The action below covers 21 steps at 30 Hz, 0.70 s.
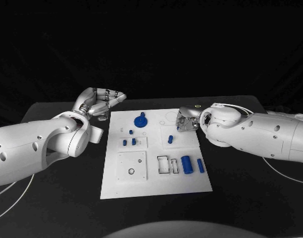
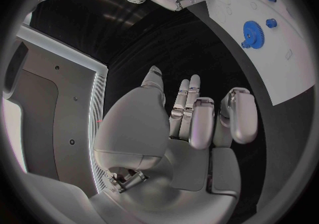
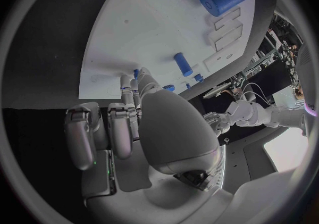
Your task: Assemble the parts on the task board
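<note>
The black table (image 1: pixel 59 198) is seen from the head view, with the white task board (image 1: pixel 151 186) laid at its middle. The left hand (image 1: pixel 101 102) is held off the board's far left corner, over the bare table; its fingers (image 2: pixel 199 123) are curled inward with nothing held in them, as the left wrist view shows. The right hand (image 1: pixel 188 119) is positioned over the board's far right corner, and its fingers (image 3: pixel 119 133) are bent close together; whether anything is pinched in them cannot be told.

On the board, a blue gear (image 1: pixel 141 120) is seated near the far edge at the middle. A large blue cylinder (image 1: pixel 186 164) is laid on the right side toward the near edge, with a slimmer blue pin (image 1: pixel 200 165) just beside it on its right. A short blue peg (image 1: pixel 171 139) is placed right of centre, and two small blue pegs (image 1: pixel 128 142) are set side by side left of centre.
</note>
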Motion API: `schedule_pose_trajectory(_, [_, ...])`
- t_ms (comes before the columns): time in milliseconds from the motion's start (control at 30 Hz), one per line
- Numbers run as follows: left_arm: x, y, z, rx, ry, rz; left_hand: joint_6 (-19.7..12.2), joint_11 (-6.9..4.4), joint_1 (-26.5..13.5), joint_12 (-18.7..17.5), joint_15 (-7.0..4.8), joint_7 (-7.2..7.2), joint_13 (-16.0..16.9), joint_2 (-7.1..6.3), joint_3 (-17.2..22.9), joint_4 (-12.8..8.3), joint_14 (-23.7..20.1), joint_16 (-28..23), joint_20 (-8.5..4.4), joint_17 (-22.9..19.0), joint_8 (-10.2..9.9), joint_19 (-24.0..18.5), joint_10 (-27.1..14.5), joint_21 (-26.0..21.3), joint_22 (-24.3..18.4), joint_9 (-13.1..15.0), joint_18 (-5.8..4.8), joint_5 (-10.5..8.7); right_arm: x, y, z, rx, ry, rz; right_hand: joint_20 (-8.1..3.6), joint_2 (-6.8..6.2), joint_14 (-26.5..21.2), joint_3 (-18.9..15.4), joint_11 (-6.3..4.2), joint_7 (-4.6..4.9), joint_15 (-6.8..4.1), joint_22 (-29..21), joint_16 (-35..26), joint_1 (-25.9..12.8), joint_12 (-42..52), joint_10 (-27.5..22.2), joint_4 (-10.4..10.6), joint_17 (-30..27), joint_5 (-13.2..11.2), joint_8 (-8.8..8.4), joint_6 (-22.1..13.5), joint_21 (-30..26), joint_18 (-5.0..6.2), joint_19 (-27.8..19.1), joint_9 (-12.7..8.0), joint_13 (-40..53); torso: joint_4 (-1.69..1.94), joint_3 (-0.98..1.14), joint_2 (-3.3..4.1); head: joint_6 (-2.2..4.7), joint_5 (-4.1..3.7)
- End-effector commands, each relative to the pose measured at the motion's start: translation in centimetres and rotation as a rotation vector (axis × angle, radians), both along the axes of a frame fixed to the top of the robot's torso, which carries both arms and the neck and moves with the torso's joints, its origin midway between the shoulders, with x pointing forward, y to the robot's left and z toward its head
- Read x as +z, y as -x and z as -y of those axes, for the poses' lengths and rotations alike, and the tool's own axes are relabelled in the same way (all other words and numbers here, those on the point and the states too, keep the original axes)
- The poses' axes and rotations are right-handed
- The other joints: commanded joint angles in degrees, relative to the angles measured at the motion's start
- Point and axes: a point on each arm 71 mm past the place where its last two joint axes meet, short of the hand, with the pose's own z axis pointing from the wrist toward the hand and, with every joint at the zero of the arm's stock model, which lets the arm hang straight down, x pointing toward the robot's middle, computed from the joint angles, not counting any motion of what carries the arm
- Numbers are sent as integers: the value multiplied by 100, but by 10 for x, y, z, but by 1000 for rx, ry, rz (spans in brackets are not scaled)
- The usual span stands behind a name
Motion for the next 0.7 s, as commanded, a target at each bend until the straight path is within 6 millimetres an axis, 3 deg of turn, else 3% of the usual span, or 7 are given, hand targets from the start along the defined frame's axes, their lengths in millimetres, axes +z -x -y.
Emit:
schedule_pose_trajectory(33, [0,1,1,-9,7,-2,-28,22,8,-13,-9,-12,5,44,-24,-22,3,-8,4,163,-30,-14,23,-26,1035,-5,32,21,-2,0,-1,0,28,-6,-37,-4,596,39,-10,-15,-46,1506,23,48,-13,75,-3,1510,-31,1,43,26,-81,599,-8,-10,-6,-1,2,-8,7])
schedule_pose_trajectory(700, [0,0,1,-9,7,-2,-24,19,20,-12,-11,-14,6,65,-24,-25,-3,-19,3,148,-27,-27,28,-46,1028,-3,36,20,-5,-1,-3,-15,66,-23,-102,-3,596,132,-69,-49,-105,1506,23,136,-25,267,-15,1510,-29,17,146,26,-81,599,-9,-28,-4,3,-2,-27,39])
